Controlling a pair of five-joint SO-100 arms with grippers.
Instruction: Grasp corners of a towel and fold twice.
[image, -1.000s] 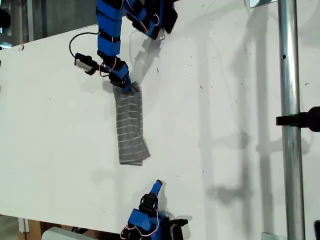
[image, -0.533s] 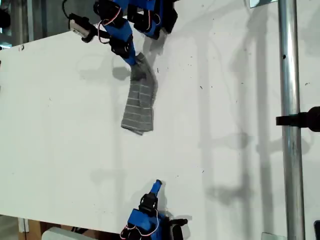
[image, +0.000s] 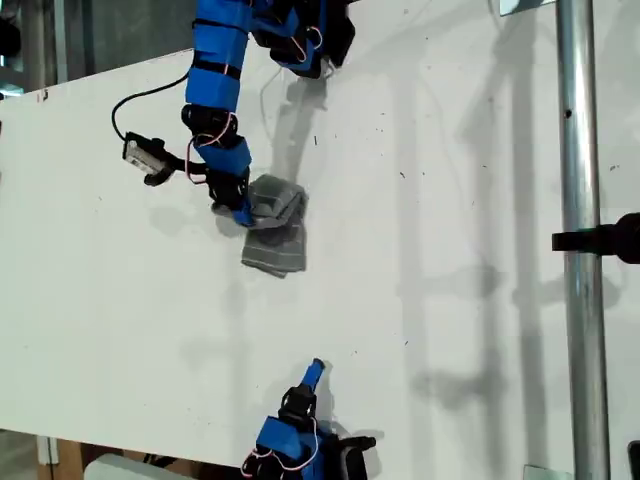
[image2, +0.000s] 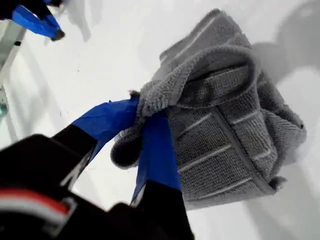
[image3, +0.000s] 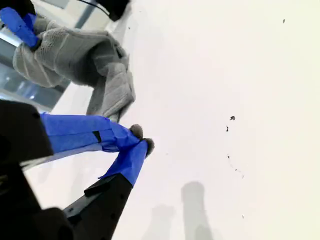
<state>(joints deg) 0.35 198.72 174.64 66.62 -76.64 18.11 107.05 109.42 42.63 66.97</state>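
Your first gripper (image2: 145, 112) is clamped on a bunched edge of the towel (image2: 225, 130), folded just beyond its jaws; soft, floppy; grip corners; second gripper (image3: 137, 142) closed, empty, well apart.

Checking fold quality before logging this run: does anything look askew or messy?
Yes. The towel is bunched, not flat: my first pincer pinches an edge, curling it over the layers below. My second pincer holds nothing.
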